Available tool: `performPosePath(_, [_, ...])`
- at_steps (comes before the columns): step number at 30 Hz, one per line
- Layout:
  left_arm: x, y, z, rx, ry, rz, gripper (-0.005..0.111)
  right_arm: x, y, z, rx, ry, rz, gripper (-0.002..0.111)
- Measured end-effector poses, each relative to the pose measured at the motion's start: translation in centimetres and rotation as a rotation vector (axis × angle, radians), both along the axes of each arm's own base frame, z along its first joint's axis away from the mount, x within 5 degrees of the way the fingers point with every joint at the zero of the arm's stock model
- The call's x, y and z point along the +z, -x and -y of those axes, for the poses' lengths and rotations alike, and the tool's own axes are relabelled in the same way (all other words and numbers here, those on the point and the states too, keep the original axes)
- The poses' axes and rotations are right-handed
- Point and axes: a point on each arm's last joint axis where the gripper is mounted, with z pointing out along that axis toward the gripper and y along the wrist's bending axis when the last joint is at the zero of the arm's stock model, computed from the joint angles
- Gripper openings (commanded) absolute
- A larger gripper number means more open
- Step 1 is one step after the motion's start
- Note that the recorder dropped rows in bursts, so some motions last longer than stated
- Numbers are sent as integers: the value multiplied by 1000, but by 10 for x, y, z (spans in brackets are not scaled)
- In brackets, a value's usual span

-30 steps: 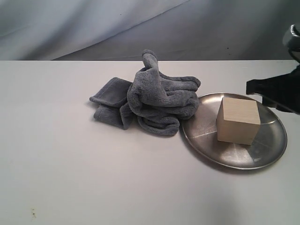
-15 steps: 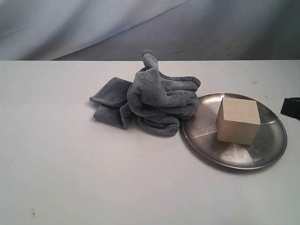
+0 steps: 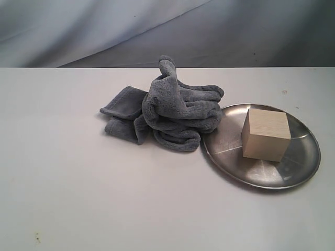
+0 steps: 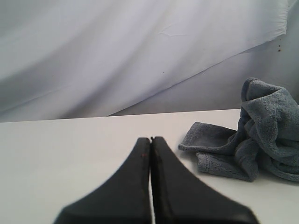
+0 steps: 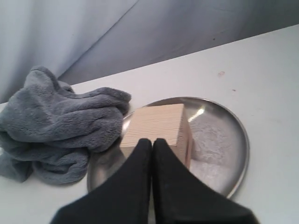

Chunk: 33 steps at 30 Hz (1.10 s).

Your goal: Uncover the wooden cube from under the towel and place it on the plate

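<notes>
We see the pale wooden cube [image 3: 266, 134] sitting upright on the shiny steel plate [image 3: 301, 164], uncovered; the blue-grey towel [image 3: 172, 113] lies crumpled beside it, overlapping the plate's rim.

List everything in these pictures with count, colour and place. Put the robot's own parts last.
table: one, white, under everything.
backdrop cloth: one, grey-white, behind the table.
plate: one, shiny steel, on the table at the right of the exterior view.
wooden cube: one, pale beige, resting on the plate.
towel: one, blue-grey, crumpled in a heap against the plate's left rim.
left gripper: one, black, fingers pressed together, holding nothing, seen only in its wrist view.
right gripper: one, black, fingers pressed together, holding nothing, facing the cube.
</notes>
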Motion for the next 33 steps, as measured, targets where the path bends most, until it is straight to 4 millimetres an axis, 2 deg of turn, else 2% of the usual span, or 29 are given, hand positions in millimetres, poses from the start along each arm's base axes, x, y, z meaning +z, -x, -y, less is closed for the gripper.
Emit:
performPosePath(5, [0, 0, 0, 0, 0, 0, 0, -13, 13, 12, -71, 42, 62, 0])
performPosePath(10, [0, 0, 0, 0, 0, 0, 0, -21, 27, 16, -76, 80, 144, 0])
performPosePath(26, [0, 0, 0, 0, 0, 0, 0, -8, 50, 19, -72, 123, 378, 0])
performPosePath(33, [0, 0, 0, 0, 0, 0, 0, -10, 54, 20, -64, 148, 373, 0])
